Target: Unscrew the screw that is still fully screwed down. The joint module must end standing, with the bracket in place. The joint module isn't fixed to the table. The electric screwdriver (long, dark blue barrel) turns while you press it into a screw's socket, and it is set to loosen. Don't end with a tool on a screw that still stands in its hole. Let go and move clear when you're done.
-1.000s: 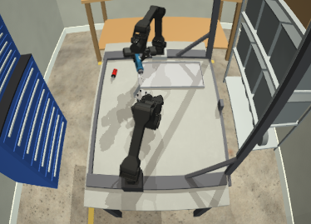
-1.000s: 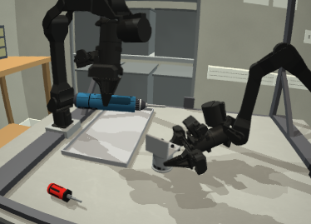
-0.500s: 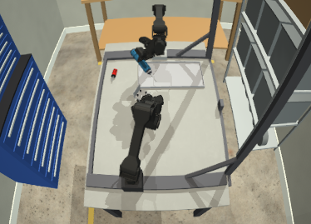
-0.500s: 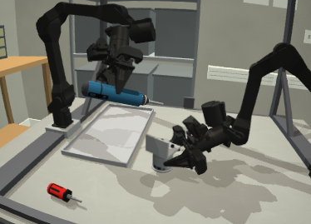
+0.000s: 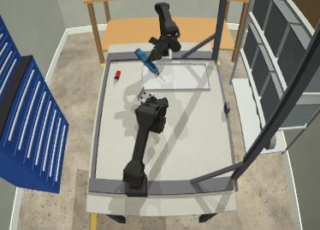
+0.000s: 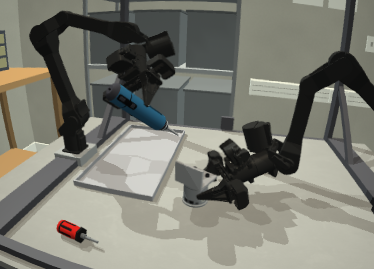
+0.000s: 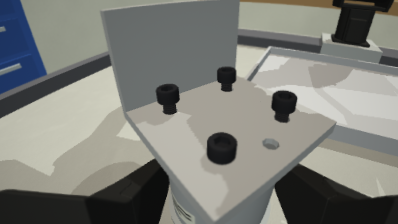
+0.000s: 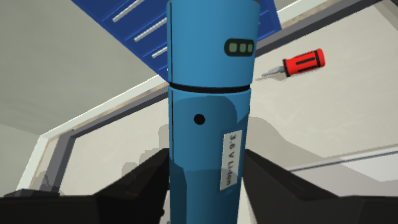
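Note:
The joint module stands on the table with a grey L-shaped bracket (image 7: 225,125) on top. Several black socket screws stand in the bracket: three (image 7: 167,96) (image 7: 226,77) (image 7: 283,104) stick up on visible shafts, and the front one (image 7: 221,147) sits lowest against the plate. My left gripper (image 6: 220,192) is low, with a finger on each side of the module's base, and is shut on it. My right gripper (image 6: 142,83) is shut on the blue electric screwdriver (image 6: 136,106), held tilted in the air over the tray's near corner, tip down toward the module.
A shallow white tray (image 6: 131,159) lies behind the module. A red manual screwdriver (image 6: 72,230) lies on the table near the left edge and also shows in the right wrist view (image 8: 302,61). A raised rim runs around the table. A blue drawer cabinet (image 5: 26,123) stands beside it.

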Controlling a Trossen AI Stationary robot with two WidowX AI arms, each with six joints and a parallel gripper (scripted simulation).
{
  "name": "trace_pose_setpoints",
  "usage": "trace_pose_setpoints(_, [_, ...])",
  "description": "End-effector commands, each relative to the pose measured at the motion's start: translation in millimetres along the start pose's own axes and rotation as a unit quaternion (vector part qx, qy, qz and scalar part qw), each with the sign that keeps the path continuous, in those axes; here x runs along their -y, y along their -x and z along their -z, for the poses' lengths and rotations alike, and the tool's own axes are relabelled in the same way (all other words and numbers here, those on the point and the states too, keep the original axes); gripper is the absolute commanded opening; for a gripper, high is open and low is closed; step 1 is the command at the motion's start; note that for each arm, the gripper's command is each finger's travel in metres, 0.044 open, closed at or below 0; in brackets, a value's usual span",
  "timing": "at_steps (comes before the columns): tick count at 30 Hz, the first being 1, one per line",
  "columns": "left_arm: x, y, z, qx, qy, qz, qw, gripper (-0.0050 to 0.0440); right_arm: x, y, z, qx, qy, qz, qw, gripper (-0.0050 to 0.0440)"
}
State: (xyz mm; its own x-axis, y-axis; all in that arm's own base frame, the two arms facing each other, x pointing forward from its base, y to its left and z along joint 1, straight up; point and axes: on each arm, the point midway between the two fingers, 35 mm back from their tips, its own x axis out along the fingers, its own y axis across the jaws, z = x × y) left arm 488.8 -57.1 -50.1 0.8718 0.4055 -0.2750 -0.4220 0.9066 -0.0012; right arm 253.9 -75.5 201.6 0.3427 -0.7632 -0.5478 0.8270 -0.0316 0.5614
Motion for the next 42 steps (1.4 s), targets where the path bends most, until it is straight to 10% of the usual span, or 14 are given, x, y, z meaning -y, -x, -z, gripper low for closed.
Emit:
trace_pose_setpoints(1, [3.3, -0.2, -12.3, 0.010, 0.009, 0.003, 1.000, 0.0241, 3.8, 6.0, -6.4, 0.007, 0.045, -0.062, 0.997, 0.0161])
trace_pose_setpoints(20, [3.3, -0.2, -12.3, 0.010, 0.009, 0.003, 1.000, 0.0241, 12.3, 0.4, 6.4, 0.008, 0.199, -0.145, 0.969, 0.0161])
trace_pose_setpoints(42, [3.3, -0.2, -12.3, 0.010, 0.009, 0.003, 1.000, 0.0241, -17.8, 8.4, 13.3, 0.031, 0.354, -0.334, 0.873, 0.0161])
